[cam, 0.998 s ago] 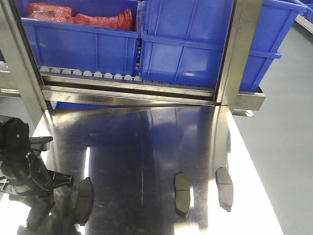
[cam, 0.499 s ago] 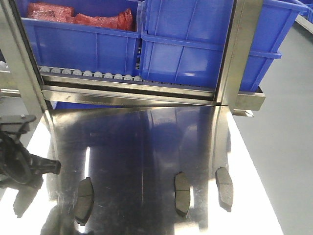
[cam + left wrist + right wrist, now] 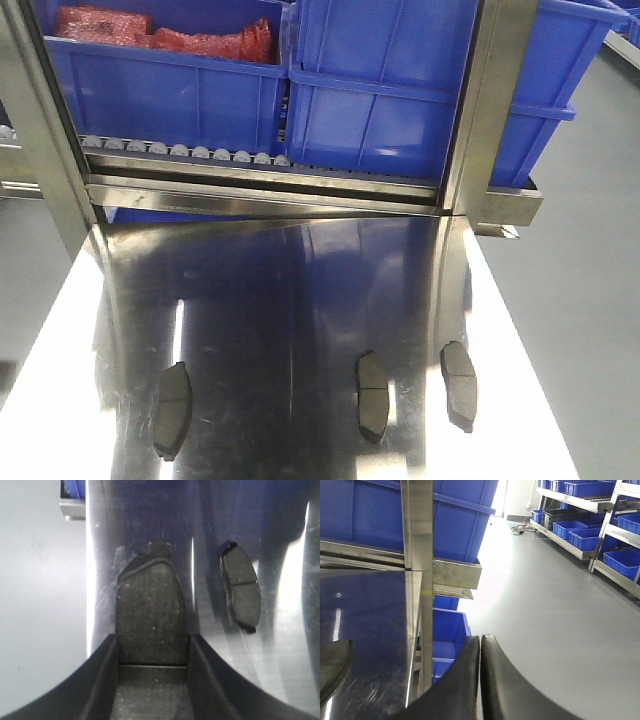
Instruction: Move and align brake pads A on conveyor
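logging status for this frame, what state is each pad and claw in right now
left claw, shut on held pad
held pad, gripped in left claw
right claw, shut, empty
left pad, flat on steel tabletop
middle pad, flat on steel tabletop
right pad, flat on steel tabletop

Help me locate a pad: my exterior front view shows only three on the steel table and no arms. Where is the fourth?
Observer: The left wrist view shows the fourth pad clamped between the fingers of the left gripper.
Operator: Is it over the conveyor?
Observer: No belt shows there. Beneath it is the steel tabletop, with another pad lying beside it.
Operator: And the right arm?
Observer: The right gripper is shut on nothing, its tips pointing past the tabletop's edge toward the grey floor.
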Available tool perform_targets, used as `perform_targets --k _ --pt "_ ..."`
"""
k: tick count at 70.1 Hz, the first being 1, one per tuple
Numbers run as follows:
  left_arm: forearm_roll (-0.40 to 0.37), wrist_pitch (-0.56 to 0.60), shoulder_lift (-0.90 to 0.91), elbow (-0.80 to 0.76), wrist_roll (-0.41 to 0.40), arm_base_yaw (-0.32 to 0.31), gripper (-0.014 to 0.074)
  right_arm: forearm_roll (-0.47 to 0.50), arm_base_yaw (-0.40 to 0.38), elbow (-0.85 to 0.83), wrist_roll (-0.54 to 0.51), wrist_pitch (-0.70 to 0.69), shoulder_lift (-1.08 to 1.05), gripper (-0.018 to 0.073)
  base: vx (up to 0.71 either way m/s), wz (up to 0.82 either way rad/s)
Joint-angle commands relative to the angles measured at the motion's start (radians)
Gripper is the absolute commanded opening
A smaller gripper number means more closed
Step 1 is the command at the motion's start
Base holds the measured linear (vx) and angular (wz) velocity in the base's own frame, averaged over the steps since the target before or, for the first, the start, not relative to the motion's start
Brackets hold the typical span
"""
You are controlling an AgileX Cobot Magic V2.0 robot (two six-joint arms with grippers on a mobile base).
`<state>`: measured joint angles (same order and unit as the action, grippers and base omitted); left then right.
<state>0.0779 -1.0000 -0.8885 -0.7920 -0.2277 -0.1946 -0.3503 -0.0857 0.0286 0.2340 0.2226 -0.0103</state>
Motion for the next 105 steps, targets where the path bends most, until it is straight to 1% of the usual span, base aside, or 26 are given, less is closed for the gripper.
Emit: perform_targets --k 1,18,37,56,64,105 --pt "0.016 0.047 0.116 0.027 -0.008 0.000 -0.0006 -0.014 -0.004 0.011 -0.005 -0.071 -0.012 -0.0011 0.00 0.00" --pt "0.027 0.048 0.390 0.136 -0.006 0.000 -0.0006 -0.014 -0.004 0.011 -0.005 -0.071 -0.012 -0.0011 0.00 0.00" --pt "0.028 0.036 0.566 0.214 0.004 0.000 -0.0006 -0.014 -0.004 0.011 -0.005 -0.071 -0.012 -0.0011 0.00 0.00" --pt "0.058 0.043 0.653 0.249 0.011 0.000 -0.0006 -0.014 -0.004 0.011 -0.005 -0.071 -0.012 -0.0011 0.00 0.00" --pt "0.058 0.048 0.687 0.259 0.011 0.000 -0.0006 -0.014 -0.004 0.011 -0.005 -0.071 -0.012 -0.0011 0.00 0.00" --pt "0.078 0.047 0.694 0.258 0.011 0.000 -0.0006 -0.014 -0.004 0.011 -0.005 -0.071 -0.012 -0.0011 0.00 0.00"
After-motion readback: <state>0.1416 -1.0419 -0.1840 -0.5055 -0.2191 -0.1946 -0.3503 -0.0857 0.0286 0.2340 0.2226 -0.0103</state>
